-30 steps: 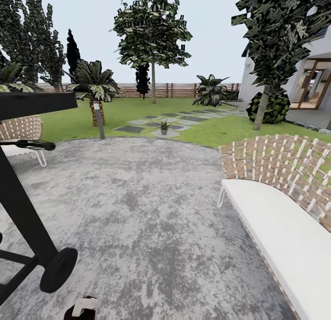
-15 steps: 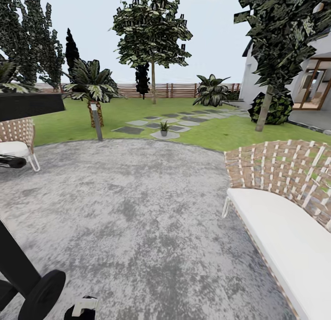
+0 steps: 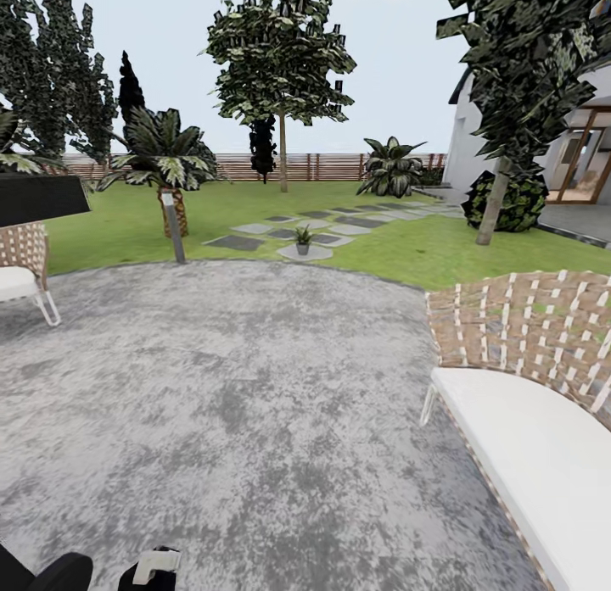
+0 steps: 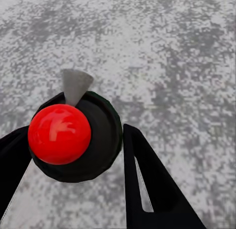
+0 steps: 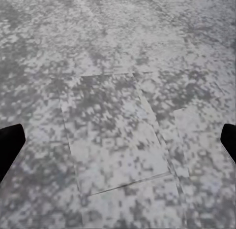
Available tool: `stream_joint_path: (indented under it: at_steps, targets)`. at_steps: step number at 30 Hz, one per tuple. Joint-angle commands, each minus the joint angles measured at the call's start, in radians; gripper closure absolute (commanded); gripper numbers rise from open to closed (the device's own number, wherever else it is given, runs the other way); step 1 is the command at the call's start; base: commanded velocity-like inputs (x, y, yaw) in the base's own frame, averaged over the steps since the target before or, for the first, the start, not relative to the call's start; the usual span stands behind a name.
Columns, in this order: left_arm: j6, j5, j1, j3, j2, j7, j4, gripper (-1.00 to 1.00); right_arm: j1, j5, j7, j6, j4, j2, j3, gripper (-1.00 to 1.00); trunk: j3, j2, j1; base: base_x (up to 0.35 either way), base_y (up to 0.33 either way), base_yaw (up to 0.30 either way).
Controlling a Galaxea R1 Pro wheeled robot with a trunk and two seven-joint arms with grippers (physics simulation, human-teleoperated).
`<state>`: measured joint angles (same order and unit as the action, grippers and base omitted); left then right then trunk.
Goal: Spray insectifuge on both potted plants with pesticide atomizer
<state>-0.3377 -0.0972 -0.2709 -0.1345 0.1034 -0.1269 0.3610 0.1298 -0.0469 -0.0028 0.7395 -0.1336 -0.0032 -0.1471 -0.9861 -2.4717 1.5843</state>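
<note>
Round mottled grey stone patio (image 3: 255, 387)

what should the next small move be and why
Probably keep rolling forward across the patio toward the potted plant on the stepping stones. The left gripper is shut on the atomizer, but that plant stands far off past the patio's edge, likely beyond spray range. The right gripper hangs open over the paving.

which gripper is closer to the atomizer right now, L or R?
Left. The left gripper has its fingers on either side of the pesticide atomizer, apparently gripping it. The right gripper hangs open above the bare stone patio, away from the bottle.
</note>
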Motion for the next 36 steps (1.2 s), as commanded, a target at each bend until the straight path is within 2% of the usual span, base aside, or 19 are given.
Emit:
stream_joint_path:
  at_steps: [1,36]
  targets:
    - [-0.003,-0.01,-0.001,-0.008,-0.001,-0.005,-0.001,1.0,0.001,-0.005,0.0,0.003,0.001,0.0,-0.005,-1.0,-0.001,0.0,0.0,0.34,0.0,0.0]
    - [-0.004,-0.01,-0.001,-0.008,-0.001,-0.005,-0.001,1.0,0.001,-0.005,0.0,0.003,0.001,0.0,-0.005,-1.0,-0.001,0.0,0.0,0.34,0.0,0.0]
